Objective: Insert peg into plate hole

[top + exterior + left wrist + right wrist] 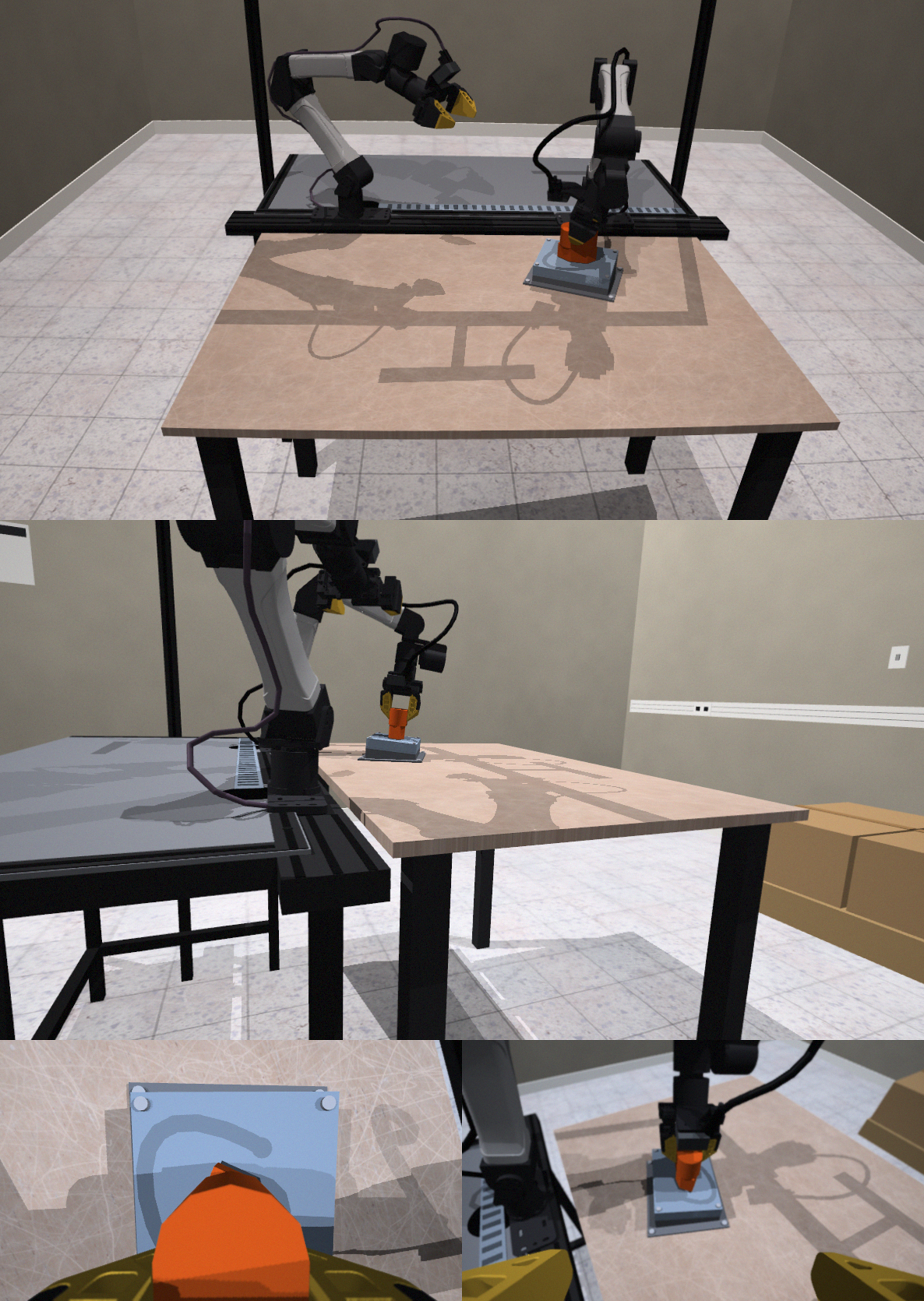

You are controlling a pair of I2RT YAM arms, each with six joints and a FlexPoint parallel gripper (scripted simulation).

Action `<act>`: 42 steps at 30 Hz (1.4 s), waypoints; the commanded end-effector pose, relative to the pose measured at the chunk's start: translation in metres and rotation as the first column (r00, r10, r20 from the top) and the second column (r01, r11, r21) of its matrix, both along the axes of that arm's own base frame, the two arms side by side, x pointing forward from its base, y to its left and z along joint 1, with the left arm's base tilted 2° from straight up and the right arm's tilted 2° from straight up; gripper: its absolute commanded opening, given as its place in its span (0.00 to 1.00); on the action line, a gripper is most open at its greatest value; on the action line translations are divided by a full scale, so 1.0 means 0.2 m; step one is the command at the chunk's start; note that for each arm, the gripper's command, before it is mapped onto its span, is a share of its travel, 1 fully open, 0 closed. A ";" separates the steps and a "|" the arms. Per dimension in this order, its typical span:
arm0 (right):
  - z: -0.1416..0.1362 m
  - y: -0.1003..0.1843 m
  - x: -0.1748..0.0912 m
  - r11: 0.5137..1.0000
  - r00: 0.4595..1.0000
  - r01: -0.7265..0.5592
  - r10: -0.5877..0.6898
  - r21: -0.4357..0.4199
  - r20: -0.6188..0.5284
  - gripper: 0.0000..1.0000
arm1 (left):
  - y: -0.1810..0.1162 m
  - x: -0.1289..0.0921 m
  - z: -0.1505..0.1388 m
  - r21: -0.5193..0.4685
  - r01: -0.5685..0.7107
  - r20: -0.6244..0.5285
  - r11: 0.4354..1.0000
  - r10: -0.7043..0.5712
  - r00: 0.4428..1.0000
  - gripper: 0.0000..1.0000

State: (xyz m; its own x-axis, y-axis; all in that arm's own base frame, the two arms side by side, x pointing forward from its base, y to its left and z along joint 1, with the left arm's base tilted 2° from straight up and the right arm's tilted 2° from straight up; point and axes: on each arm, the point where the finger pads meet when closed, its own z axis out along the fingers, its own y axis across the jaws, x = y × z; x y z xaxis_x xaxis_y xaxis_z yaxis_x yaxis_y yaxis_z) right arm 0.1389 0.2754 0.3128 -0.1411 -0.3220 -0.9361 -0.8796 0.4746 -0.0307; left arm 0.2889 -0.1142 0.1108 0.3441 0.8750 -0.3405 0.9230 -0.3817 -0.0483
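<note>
From afar I held the orange faceted peg [577, 248] [396, 724] [231, 1235] [688, 1169] clamped in the left arm's yellow fingers [578, 240] [399, 708], its long axis roughly upright over the blue-grey metal plate [573, 277] [392, 746] [234, 1134] [680, 1201], hole edge peeking out beside its tip, seating still undone.

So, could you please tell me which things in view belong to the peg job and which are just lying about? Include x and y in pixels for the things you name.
For the job:
- orange peg [577, 250] [397, 724] [231, 1231] [688, 1169]
- blue-grey plate [572, 279] [392, 746] [230, 1130] [680, 1201]
- left gripper [581, 237] [399, 708] [690, 1153], holding the peg

Just lying about:
- brown boxes [817, 852] [903, 1114]
</note>
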 end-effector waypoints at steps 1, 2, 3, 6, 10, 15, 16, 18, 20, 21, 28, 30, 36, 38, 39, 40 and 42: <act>0.06 0.00 -0.02 0.999 1.000 -0.008 0.008 0.031 0.011 1.00 | 0.01 -0.02 0.05 -0.008 0.000 0.034 1.000 0.001 0.999 0.33; 0.06 0.00 -0.02 0.999 1.000 -0.008 0.008 0.031 0.011 1.00 | 0.02 -0.02 0.05 -0.008 0.001 0.033 1.000 0.000 0.999 0.33; 0.06 0.00 -0.02 0.999 1.000 -0.008 0.008 0.031 0.011 1.00 | 0.02 -0.02 0.05 -0.008 0.001 0.033 1.000 -0.001 0.999 0.33; 0.06 0.00 -0.02 0.999 1.000 -0.008 0.008 0.031 0.011 1.00 | 0.02 -0.01 0.00 -0.003 0.001 0.021 1.000 -0.001 1.000 0.33; 0.06 0.00 -0.02 0.999 1.000 -0.008 0.008 0.031 0.011 1.00 | 0.02 -0.01 -0.01 0.002 0.001 0.024 1.000 -0.001 1.000 0.33; 0.06 0.00 -0.02 0.999 1.000 -0.008 0.008 0.031 0.011 1.00 | 0.01 -0.01 0.03 0.011 -0.002 -0.007 1.000 0.002 1.000 0.33; 0.06 0.00 -0.02 0.999 1.000 -0.008 0.008 0.031 0.011 1.00 | 0.01 -0.01 0.03 0.011 -0.002 -0.007 1.000 0.002 1.000 0.33; 0.06 0.00 -0.02 0.999 1.000 -0.008 0.008 0.031 0.011 1.00 | 0.01 -0.01 0.03 0.011 -0.002 -0.007 1.000 0.002 1.000 0.33; 0.06 0.00 -0.02 0.999 1.000 -0.008 0.008 0.031 0.011 1.00 | 0.00 -0.01 0.03 0.004 -0.003 -0.010 1.000 0.003 1.000 0.33; 0.06 0.00 -0.02 0.999 1.000 -0.008 0.008 0.031 0.011 1.00 | 0.00 -0.01 0.03 0.004 -0.003 -0.010 1.000 0.003 1.000 0.33; 0.06 0.00 -0.02 0.999 1.000 -0.008 0.008 0.031 0.011 1.00 | 0.00 -0.03 0.07 -0.007 -0.006 0.008 1.000 0.006 1.000 0.33; 0.06 0.00 -0.02 0.999 1.000 -0.008 0.008 0.031 0.011 1.00 | 0.00 0.00 0.09 -0.012 -0.006 0.037 1.000 0.006 0.999 0.33; 0.06 0.00 -0.02 0.999 1.000 -0.008 0.008 0.031 0.011 1.00 | 0.00 -0.02 0.05 -0.010 -0.006 0.029 1.000 0.006 1.000 0.33; 0.06 0.00 -0.02 0.999 1.000 -0.008 0.008 0.031 0.011 1.00 | 0.00 -0.02 0.05 -0.008 -0.006 0.022 1.000 0.006 1.000 0.33; 0.06 0.00 -0.02 0.999 1.000 -0.008 0.008 0.031 0.011 1.00 | 0.00 -0.02 0.05 -0.008 -0.006 0.022 1.000 0.006 1.000 0.33; 0.06 0.00 -0.02 0.999 1.000 -0.008 0.008 0.031 0.011 1.00 | 0.00 -0.01 0.04 -0.008 -0.004 0.029 1.000 0.004 1.000 0.33; 0.06 0.00 -0.02 0.999 1.000 -0.008 0.008 0.031 0.011 1.00 | 0.00 -0.01 0.04 -0.009 -0.004 0.029 1.000 0.004 1.000 0.33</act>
State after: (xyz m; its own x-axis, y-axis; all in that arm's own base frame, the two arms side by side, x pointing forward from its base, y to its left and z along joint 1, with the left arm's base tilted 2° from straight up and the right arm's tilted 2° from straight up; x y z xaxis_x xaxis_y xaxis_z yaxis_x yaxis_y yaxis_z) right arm 0.1389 0.2754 0.3128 -0.1411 -0.3220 -0.9361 -0.8796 0.4746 -0.0307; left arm 0.2872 -0.1134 0.1082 0.3433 0.8754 -0.3404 0.9224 -0.3825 -0.0535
